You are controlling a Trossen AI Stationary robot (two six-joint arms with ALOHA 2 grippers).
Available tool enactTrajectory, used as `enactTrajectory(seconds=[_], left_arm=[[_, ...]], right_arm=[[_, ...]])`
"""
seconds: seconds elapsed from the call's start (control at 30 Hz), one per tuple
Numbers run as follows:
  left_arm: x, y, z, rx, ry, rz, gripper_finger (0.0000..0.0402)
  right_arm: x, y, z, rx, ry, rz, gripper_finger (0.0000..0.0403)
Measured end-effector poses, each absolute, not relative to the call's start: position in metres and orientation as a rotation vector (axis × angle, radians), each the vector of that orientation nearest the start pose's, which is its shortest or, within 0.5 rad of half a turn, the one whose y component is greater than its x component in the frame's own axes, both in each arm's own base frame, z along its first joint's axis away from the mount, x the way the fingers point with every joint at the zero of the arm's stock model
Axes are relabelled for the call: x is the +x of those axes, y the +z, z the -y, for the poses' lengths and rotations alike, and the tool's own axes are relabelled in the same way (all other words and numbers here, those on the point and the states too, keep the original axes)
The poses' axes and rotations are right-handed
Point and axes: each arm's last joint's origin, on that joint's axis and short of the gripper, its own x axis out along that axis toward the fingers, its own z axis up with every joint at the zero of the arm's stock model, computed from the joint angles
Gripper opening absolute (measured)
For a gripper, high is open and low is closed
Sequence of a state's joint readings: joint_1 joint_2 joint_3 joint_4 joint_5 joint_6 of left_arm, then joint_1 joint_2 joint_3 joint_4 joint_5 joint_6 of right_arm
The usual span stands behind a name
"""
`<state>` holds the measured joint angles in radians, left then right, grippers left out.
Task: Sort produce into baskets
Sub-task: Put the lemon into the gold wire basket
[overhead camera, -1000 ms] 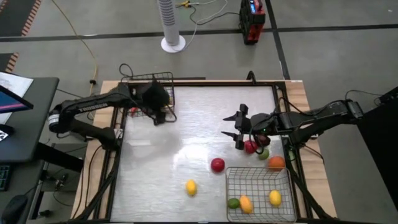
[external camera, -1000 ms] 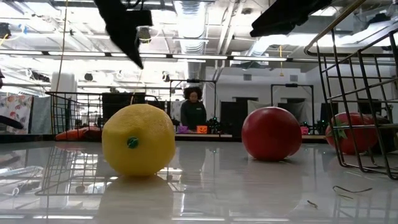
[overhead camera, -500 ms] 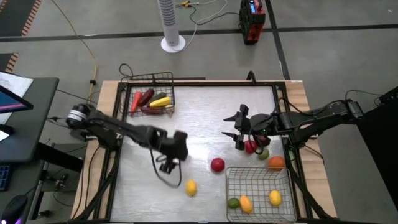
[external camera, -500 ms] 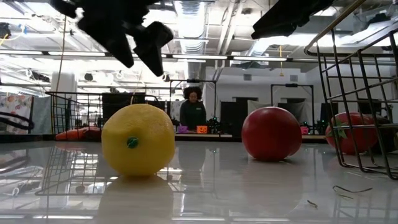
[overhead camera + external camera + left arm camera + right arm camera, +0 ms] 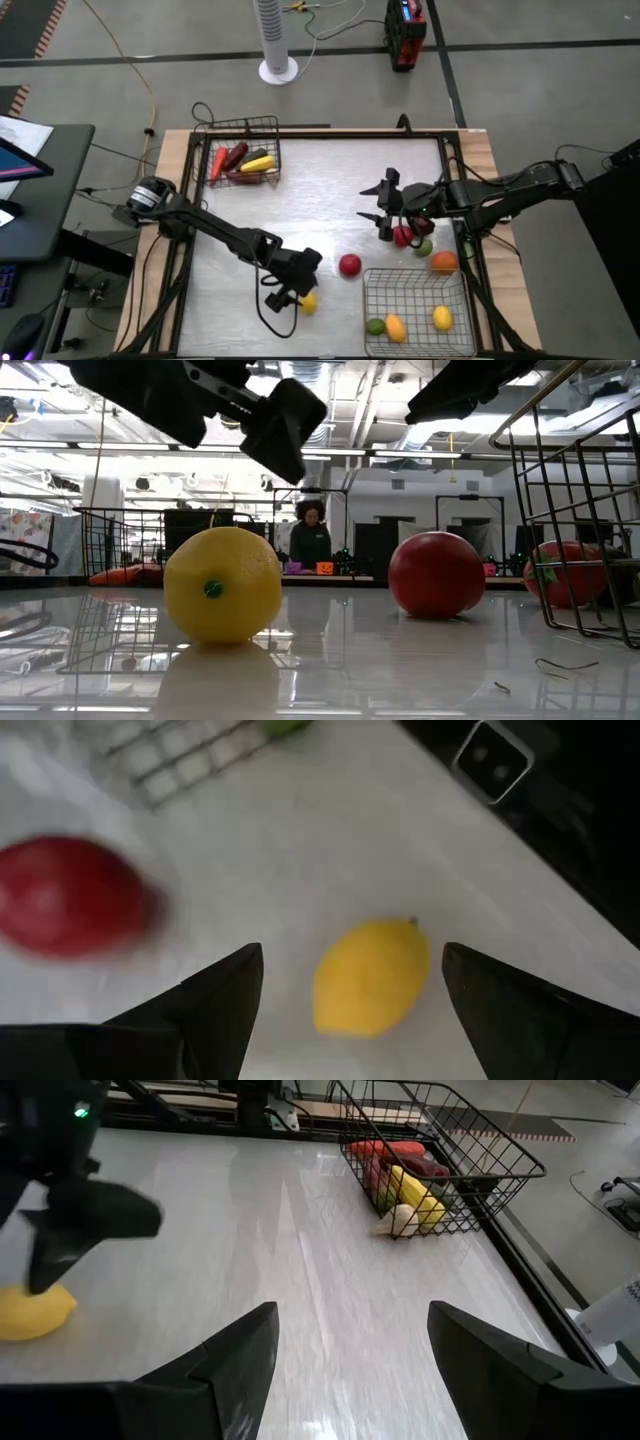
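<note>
A yellow lemon [image 5: 307, 300] lies on the white table near its near edge; it also shows in the low view [image 5: 222, 585]. My left gripper [image 5: 292, 290] hangs open just above it and touches nothing. In the left wrist view the lemon [image 5: 370, 975] shows between and beyond the two spread fingers of my left gripper [image 5: 350, 960]. A red apple [image 5: 349, 264] lies to the lemon's right. My right gripper [image 5: 368, 203] is open and empty at mid-right, beside a red fruit [image 5: 403, 236], a green ball [image 5: 424, 247] and an orange ball [image 5: 444, 262].
A wire basket [image 5: 415, 272] at the near right holds a green, an orange-yellow and a yellow fruit. A second wire basket [image 5: 243, 125] at the far left holds elongated red, dark green and yellow pieces. A person stands far behind the table [image 5: 310, 535].
My left gripper has swept from over the far-left basket toward the table's near edge and to the right, and has come down over the lemon. The pieces in the far-left basket, hidden before, now show. The produce has kept still.
</note>
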<state>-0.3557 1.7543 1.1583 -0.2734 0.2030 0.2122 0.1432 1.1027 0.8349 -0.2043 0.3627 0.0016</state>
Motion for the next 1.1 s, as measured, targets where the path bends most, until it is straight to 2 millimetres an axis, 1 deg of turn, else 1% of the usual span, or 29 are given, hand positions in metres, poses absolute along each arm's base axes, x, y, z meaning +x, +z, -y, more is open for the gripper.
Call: enactTrajectory(seconds=[0.1,0.3,0.43,0.57,0.67,0.9,0.93,1.03,1.1], left_arm=[[0.346,0.193,0.138,0.297,-0.671,-0.795,0.0297],[0.351,0.17,0.145,0.376,-0.744,-0.801,0.0297],[0.352,0.155,0.147,0.422,-0.765,-0.834,0.0297],[0.354,0.148,0.148,0.454,-0.757,-0.847,0.0295],[0.354,0.147,0.147,0.469,-0.73,-0.852,0.0278],[0.354,0.147,0.146,0.436,-0.687,-0.877,0.0193],[0.354,0.147,0.146,0.427,-0.679,-0.88,0.0187],[0.355,0.151,0.142,0.38,-0.647,-0.887,0.0186],[0.357,0.159,0.137,0.356,-0.615,-0.872,0.0186]], right_arm=[[0.237,0.289,-0.024,-0.117,-0.216,-0.458,0.0286],[0.237,0.289,-0.024,-0.119,-0.216,-0.459,0.0286],[0.236,0.289,-0.024,-0.119,-0.216,-0.462,0.0286],[0.236,0.289,-0.024,-0.12,-0.215,-0.463,0.0286],[0.236,0.289,-0.024,-0.12,-0.216,-0.463,0.0286],[0.236,0.289,-0.024,-0.12,-0.216,-0.463,0.0286],[0.236,0.289,-0.024,-0.12,-0.216,-0.463,0.0286],[0.232,0.291,-0.023,-0.12,-0.216,-0.462,0.0286],[0.225,0.297,-0.022,-0.114,-0.217,-0.443,0.0286]])
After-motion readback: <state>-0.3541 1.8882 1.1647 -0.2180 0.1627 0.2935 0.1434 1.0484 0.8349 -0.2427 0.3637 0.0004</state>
